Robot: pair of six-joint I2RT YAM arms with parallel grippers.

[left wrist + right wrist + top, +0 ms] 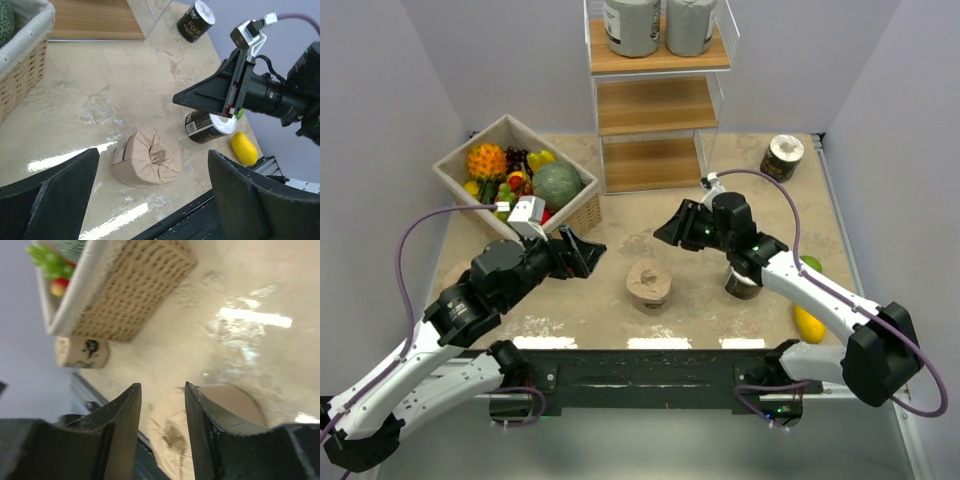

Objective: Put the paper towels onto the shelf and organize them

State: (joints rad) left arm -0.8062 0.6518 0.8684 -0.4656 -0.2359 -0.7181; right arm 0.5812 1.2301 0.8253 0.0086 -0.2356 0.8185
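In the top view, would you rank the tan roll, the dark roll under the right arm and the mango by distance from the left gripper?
1. Tan roll, just right of the left gripper.
2. Dark roll, beneath the right arm.
3. Mango, far right.

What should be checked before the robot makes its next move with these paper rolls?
1. Left fingers wide apart and empty: ok.
2. Right fingers wide enough to take a roll: not ok, they are only narrowly parted, with nothing between them.
3. Tan roll free, with nothing touching it: ok.
4. Middle shelf board has bare room: ok.
5. Two grey rolls sit side by side on the top board: ok.
6. Dark roll easy to reach: ok, it lies just beneath the right arm.
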